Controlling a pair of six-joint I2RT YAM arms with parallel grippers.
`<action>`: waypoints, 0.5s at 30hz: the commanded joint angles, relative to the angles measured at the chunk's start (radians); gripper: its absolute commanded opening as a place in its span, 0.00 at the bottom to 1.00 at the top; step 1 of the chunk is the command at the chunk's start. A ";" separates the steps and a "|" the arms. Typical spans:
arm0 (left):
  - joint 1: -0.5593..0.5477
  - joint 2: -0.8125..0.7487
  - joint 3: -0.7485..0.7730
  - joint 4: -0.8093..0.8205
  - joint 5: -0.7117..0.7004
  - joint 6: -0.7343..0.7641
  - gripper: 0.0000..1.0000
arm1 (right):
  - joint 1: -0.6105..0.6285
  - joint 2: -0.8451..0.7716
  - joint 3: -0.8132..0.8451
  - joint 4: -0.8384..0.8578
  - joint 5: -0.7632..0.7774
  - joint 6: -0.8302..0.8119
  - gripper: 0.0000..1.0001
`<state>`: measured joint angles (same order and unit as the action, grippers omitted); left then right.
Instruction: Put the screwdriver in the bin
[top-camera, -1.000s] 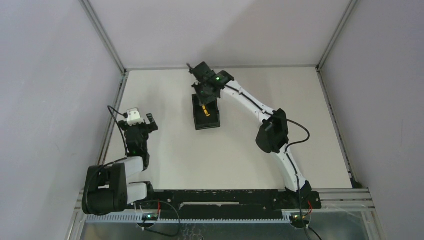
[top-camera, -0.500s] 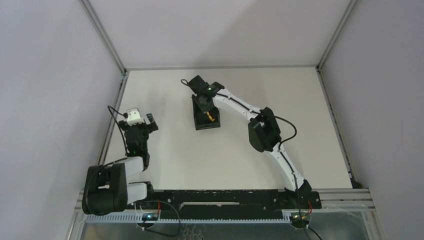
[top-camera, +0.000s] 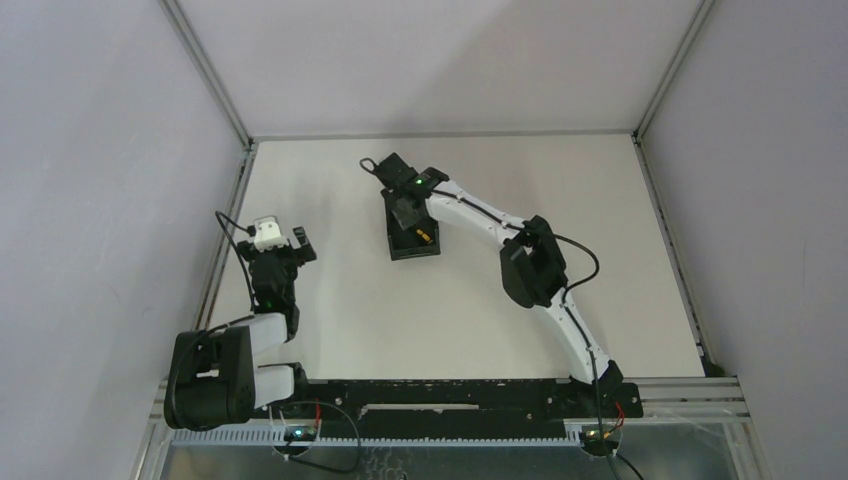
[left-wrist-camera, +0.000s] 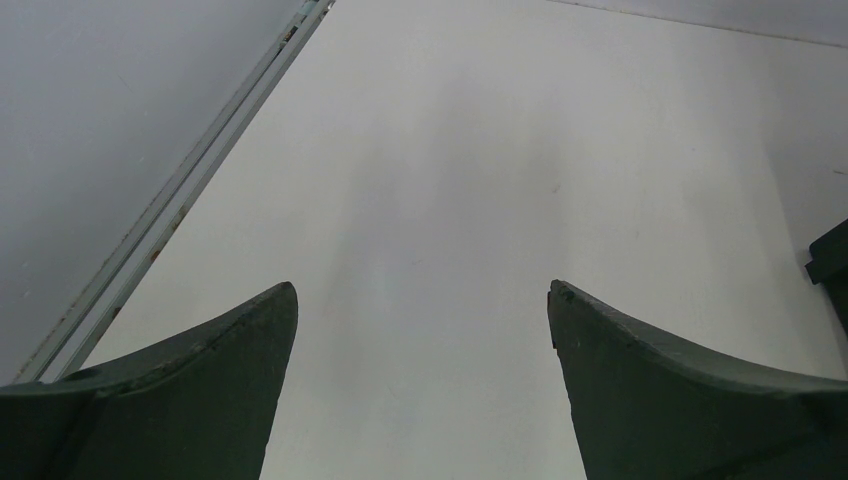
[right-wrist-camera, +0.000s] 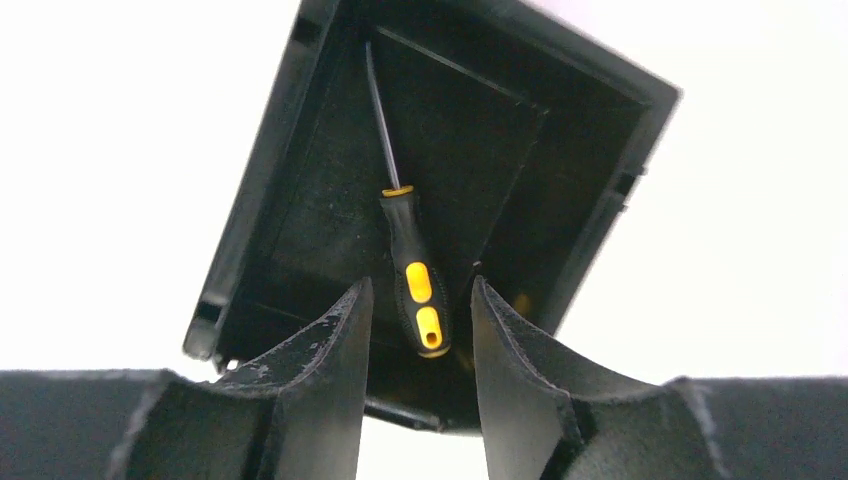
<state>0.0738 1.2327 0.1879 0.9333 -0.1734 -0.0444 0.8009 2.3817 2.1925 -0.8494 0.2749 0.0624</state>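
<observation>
The screwdriver (right-wrist-camera: 415, 275), with a yellow and black handle and a thin dark shaft, lies inside the black bin (right-wrist-camera: 250, 200); its tip points toward the bin's far corner. My right gripper (right-wrist-camera: 421, 281) hovers over the bin's far end, fingers apart, with a gap on each side of the handle, touching nothing. In the top view the right gripper (top-camera: 404, 203) is over the far end of the bin (top-camera: 405, 248), and a bit of the screwdriver's orange handle (top-camera: 424, 237) shows inside. My left gripper (top-camera: 285, 240) is open and empty at the table's left side, also seen in its wrist view (left-wrist-camera: 422, 290).
A metal frame rail (left-wrist-camera: 190, 180) runs along the table's left edge beside my left gripper. The enclosure's grey walls stand on the left, back and right. A dark edge of the bin (left-wrist-camera: 832, 265) shows at the right of the left wrist view.
The right arm has shifted slightly left over the bin since a second ago. The screwdriver, under the gripper a second ago, now lies loose in the bin. The left arm has not moved.
</observation>
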 joint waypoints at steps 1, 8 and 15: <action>-0.008 -0.001 0.043 0.035 -0.003 0.015 1.00 | 0.012 -0.208 -0.011 0.082 0.029 0.030 0.47; -0.008 0.000 0.043 0.035 -0.003 0.016 1.00 | 0.011 -0.472 -0.208 0.191 0.029 -0.016 1.00; -0.008 0.000 0.043 0.035 -0.003 0.016 1.00 | -0.025 -0.802 -0.624 0.413 -0.058 -0.038 1.00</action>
<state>0.0738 1.2327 0.1879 0.9333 -0.1734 -0.0444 0.7929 1.7004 1.7405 -0.5777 0.2665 0.0383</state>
